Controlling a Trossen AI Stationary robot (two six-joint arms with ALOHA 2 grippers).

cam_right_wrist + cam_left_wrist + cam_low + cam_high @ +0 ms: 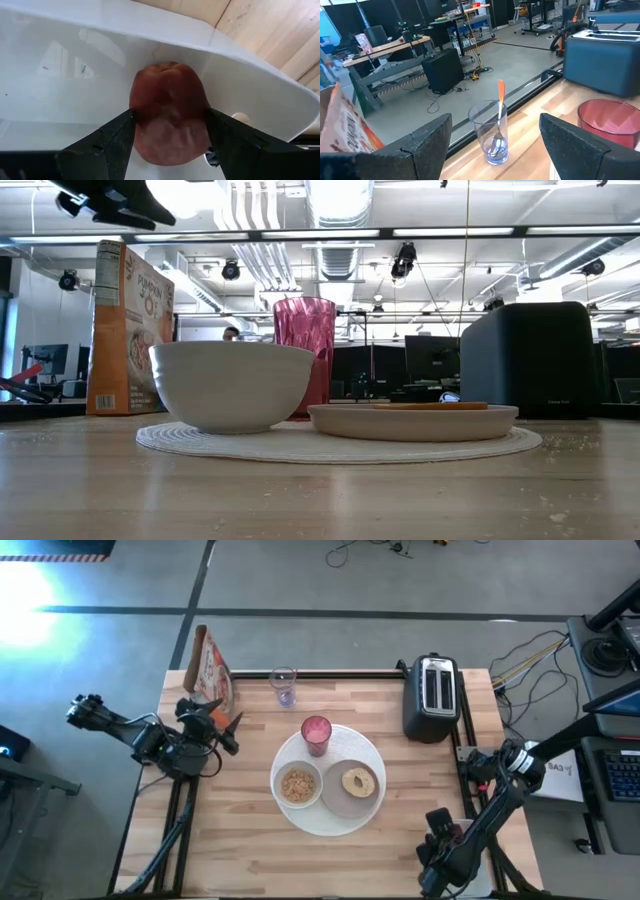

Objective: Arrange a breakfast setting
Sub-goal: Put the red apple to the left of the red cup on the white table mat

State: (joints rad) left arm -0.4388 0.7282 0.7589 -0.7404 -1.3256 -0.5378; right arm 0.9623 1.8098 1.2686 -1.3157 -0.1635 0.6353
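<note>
A round white placemat (330,815) lies mid-table. On it stand a white bowl (298,785) of cereal, a grey plate (332,802) with a bagel (358,781), and a pink-red tumbler (316,733). A spoon (499,115) stands in a clear glass (283,686) at the far edge. My left gripper (495,145) is open and held level above the table's left side, facing the glass. My right gripper (170,112) points down, open, inside a white tub (75,65) near the table's right near corner. Its fingers stand on either side of a small red fruit (170,95) lying on the tub's floor. My right gripper comes at the red fruit from above, with one finger (117,137) beside each of its two opposite sides (142,120). I cannot tell whether the fingers touch it. The fruit rests on the tub's floor.
A black-and-silver toaster (432,697) stands at the far right of the table. A cereal box (210,665) stands at the far left corner. The wooden table between the placemat and the near edge is bare wood.
</note>
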